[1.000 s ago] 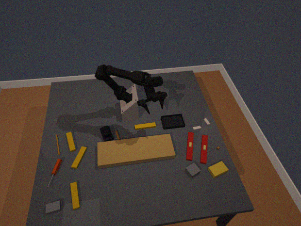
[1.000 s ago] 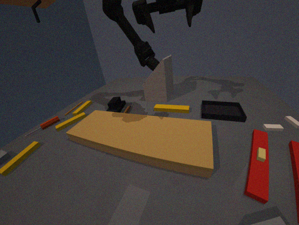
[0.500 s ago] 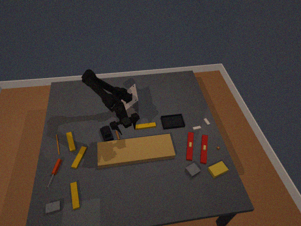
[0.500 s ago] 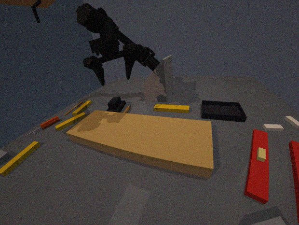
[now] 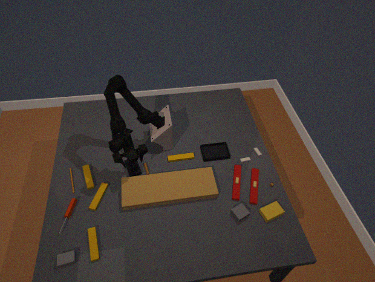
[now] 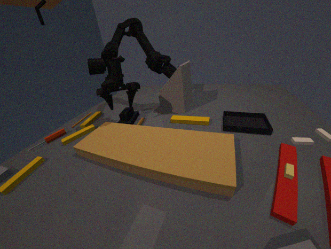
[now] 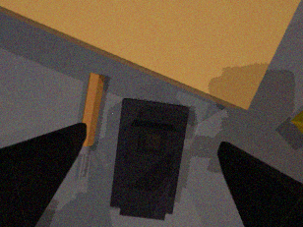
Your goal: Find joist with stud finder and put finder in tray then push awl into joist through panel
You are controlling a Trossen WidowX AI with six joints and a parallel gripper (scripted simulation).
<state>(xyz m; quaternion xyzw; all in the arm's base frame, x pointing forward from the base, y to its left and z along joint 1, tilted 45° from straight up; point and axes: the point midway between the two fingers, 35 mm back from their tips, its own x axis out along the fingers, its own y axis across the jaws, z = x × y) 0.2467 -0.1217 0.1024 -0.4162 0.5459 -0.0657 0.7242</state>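
My gripper point(image 5: 133, 164) point(image 6: 121, 108) point(image 7: 153, 139) is open and empty, pointing down above the black stud finder point(image 5: 133, 169) point(image 6: 128, 115) point(image 7: 149, 161). The stud finder lies on the table behind the panel's left end and shows between the fingertips in the wrist view. The awl point(image 5: 146, 168) point(image 6: 140, 121) point(image 7: 93, 109) lies beside it, its orange handle near one fingertip in the wrist view; its thin shaft is faint there. The tan floor panel point(image 5: 169, 187) point(image 6: 165, 149) point(image 7: 172, 43) lies flat, with no visible hole. The black tray point(image 5: 216, 159) point(image 6: 247, 131) is empty. The joist is hidden.
A yellow bar point(image 5: 181, 157) point(image 6: 189, 119) lies between the pale wedge-shaped mount point(image 5: 165, 141) point(image 6: 178, 93) and the panel. More yellow bars and a red-handled screwdriver point(image 5: 70, 207) point(image 6: 55, 135) are at the left. Two red levels point(image 5: 236, 190) point(image 5: 254, 193) are right of the panel.
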